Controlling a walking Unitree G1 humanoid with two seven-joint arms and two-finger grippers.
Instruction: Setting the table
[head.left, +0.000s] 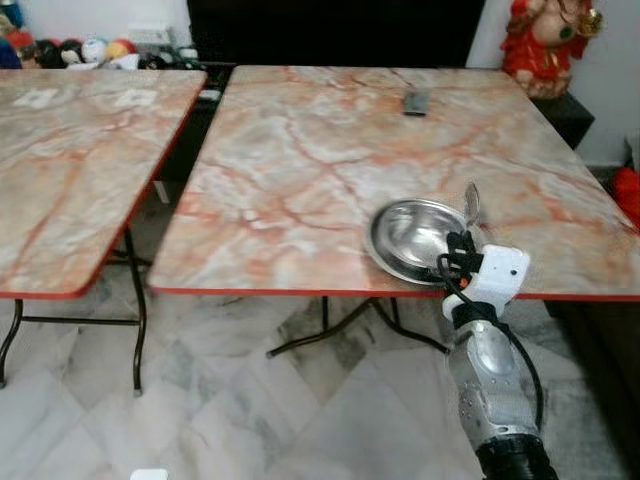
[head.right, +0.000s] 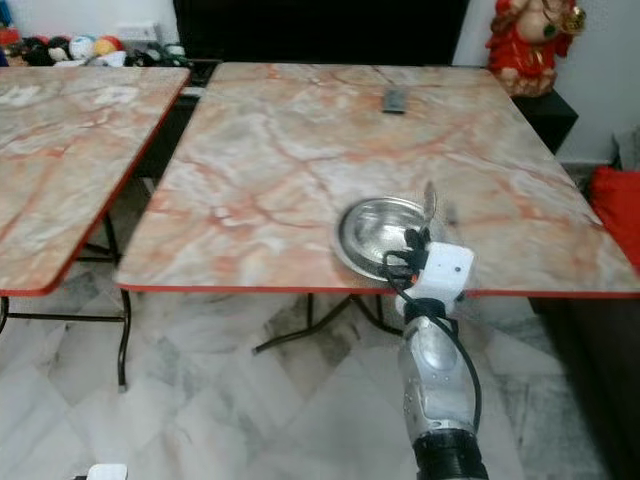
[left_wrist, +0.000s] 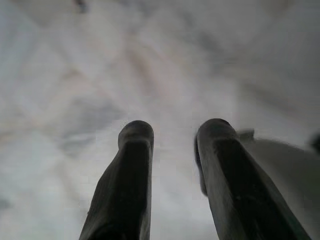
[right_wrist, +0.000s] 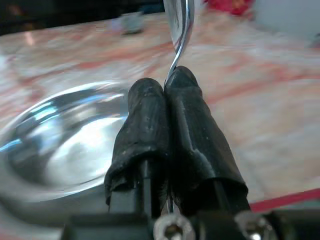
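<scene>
Right gripper (right_wrist: 166, 87) fingers (right_wrist: 192, 115) pinch spoon (right_wrist: 179, 25) handle.

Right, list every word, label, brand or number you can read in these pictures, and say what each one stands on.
None can be read.
The small dark flat object at the far side of the marbled red-edged table: any marks are too small and blurred.
The round shiny steel plate: no text shows.
The steel spoon in the right gripper, jaws shut: no engraving shows.
The red and gold statue: no text shows.
</scene>
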